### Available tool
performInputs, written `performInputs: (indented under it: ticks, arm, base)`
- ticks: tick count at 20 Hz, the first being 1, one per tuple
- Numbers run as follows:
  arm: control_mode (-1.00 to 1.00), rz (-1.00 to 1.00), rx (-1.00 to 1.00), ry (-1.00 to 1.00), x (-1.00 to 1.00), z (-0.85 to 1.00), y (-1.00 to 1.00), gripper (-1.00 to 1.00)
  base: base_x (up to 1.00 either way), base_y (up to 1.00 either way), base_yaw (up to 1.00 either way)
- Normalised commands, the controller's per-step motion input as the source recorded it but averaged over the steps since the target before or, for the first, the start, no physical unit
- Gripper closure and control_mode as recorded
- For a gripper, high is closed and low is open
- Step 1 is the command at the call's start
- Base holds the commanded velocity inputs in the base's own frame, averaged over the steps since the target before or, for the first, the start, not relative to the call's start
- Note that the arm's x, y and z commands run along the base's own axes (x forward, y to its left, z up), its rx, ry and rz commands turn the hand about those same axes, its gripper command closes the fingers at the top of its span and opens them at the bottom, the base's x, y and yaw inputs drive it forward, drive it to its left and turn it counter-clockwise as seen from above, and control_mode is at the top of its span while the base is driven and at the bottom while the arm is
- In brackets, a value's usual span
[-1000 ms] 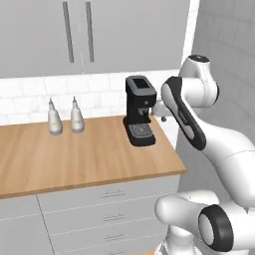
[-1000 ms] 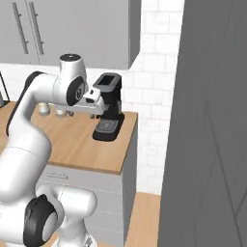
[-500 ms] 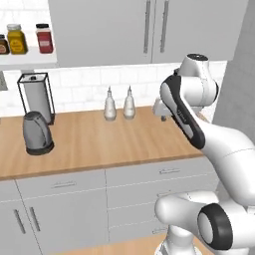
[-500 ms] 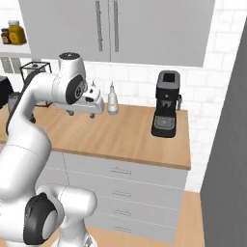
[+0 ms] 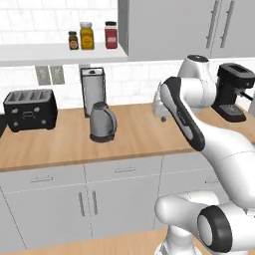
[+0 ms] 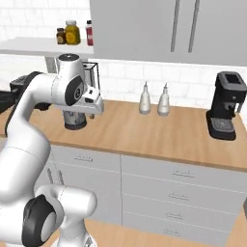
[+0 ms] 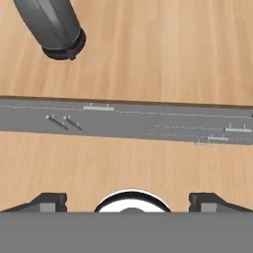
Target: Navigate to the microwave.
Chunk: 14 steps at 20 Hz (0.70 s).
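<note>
Wooden counter point(image 5: 139, 134) stretches under the gripper point(image 7: 131, 202), grey drawers point(image 7: 148, 123) below the hand. Fingers point(image 7: 49, 201) set wide apart, nothing between them, released. Coffee machine point(image 6: 224, 112) stands well off to the gripper's right, black toaster point(image 5: 29, 109) far to its left. Grey kettle point(image 5: 102, 122) sits near, just left of it. Two bottles point(image 6: 154, 99) between gripper and coffee machine. Microwave: a dark sliver point(image 5: 1, 124) beyond the toaster, can't tell if that's it.

Arm folded high — gripper point(image 7: 127, 201) open, pointing down.
</note>
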Motion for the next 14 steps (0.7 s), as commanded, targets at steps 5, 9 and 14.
performInputs:
  ticks: [5, 9, 14]
  arm:
    - [1.0, 0.0, 0.0, 0.0, 0.0, 0.0, 0.0, -1.0]
    - [1.0, 0.0, 0.0, 0.0, 0.0, 0.0, 0.0, -1.0]
    - [1.0, 0.0, 0.0, 0.0, 0.0, 0.0, 0.0, -1.0]
  base:
    - [-0.01, 1.0, 0.0]
    - [0.0, 1.0, 0.0]
    - [0.0, 1.0, 0.0]
